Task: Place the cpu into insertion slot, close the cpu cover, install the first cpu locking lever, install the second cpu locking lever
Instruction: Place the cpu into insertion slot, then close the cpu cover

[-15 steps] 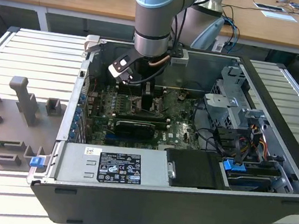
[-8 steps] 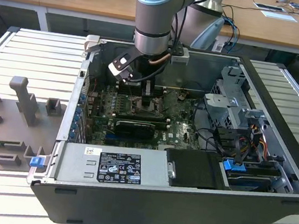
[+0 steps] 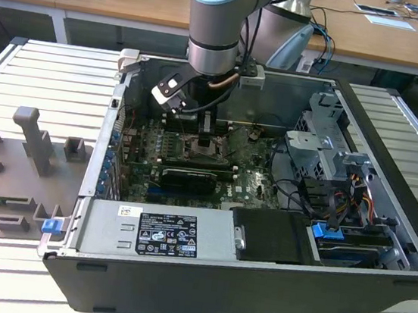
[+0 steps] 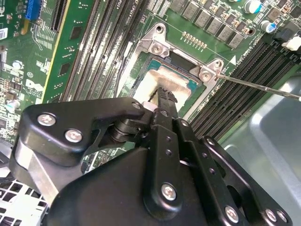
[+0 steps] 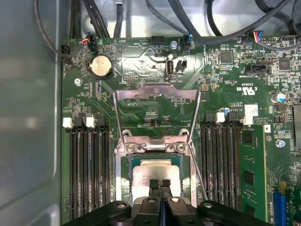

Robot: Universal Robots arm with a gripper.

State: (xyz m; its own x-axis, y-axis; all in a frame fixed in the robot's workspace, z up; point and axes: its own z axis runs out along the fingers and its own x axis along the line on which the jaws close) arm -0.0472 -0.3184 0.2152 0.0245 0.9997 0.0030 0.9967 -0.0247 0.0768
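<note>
The gripper point(image 5: 160, 183) is hovering low over the middle of the green motherboard point(image 5: 141, 61). Its two fingers are drawn together until they are almost meeting, and nothing is showing between them. In both wrist views the tips are sitting right at the pale metal top of the cpu point(image 5: 155, 170), though I cannot tell whether they are actually touching it. The cpu is lying flat inside the insertion slot point(image 5: 125, 162), between the two banks of long memory slots point(image 5: 89, 165). It seems to be square to the rim and is not tilting at any corner I can see. The cpu cover point(image 5: 157, 95) is standing open, folded back from the slot's edge on the side of the round coin battery point(image 5: 100, 66), with bare board showing through its square opening. A thin locking lever point(image 4: 258, 84) is sticking out free beside one corner of the slot. I judge the seating step to be the one in hand. Doing it well means keeping the fingers vertical, adding no sideways push, and pressing only lightly and evenly if at all, because the fine contacts underneath will bend easily.
</note>
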